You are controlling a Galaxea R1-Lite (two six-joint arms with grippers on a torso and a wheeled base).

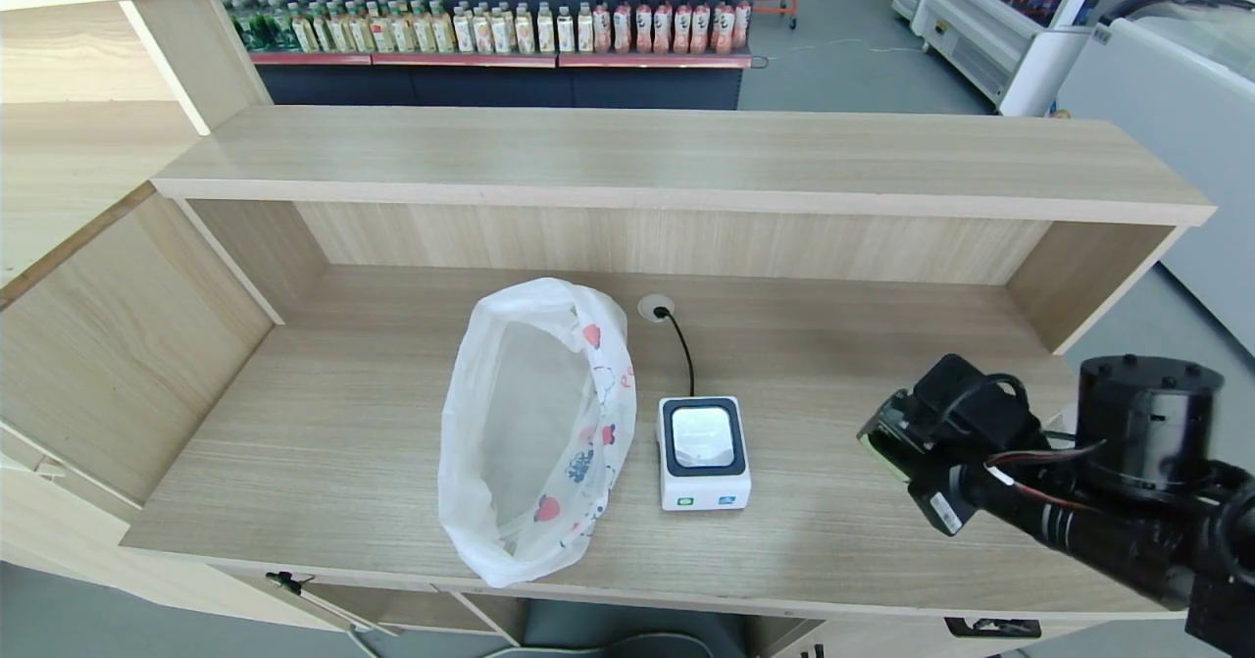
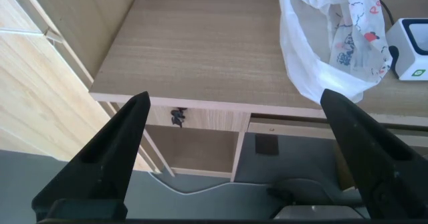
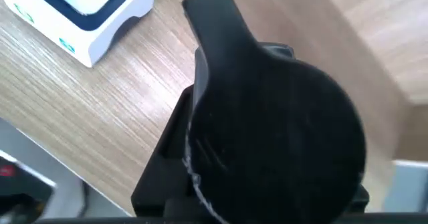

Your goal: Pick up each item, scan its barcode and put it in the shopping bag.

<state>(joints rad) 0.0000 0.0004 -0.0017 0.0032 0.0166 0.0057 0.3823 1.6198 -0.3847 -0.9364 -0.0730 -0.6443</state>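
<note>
Progress: looks like early days to me. I can't spot a single loose item on the desk, and nothing obvious is inside the bag, so scanning and bagging both seem still to do.
Shopping bag (image 1: pixel 534 432): thin white plastic with small red prints. It's slumped on the desk with its mouth open, just left of the scanner and right up against it.
Scanner (image 1: pixel 703 452): small white box with its dark-framed window facing up, near the middle of the desk. Its black cable (image 1: pixel 681 344) runs to a grommet hole (image 1: pixel 655 307) on the far side.
Left jaws: spread wide with nothing between them, hanging off the near-left edge of the desk below the bag.
Right jaws: on the right arm (image 1: pixel 1079 511) over the near-right of the desk, well apart from the scanner. They're partly closed, holding a dark item.
Desk (image 1: pixel 882 344): pale wood grain, boxed in by side walls and a raised ledge along the far side.
Room: a shop. There's a shelf of bottled drinks (image 1: pixel 490 28) at the far wall and chest freezers (image 1: pixel 1157 79) far right.
</note>
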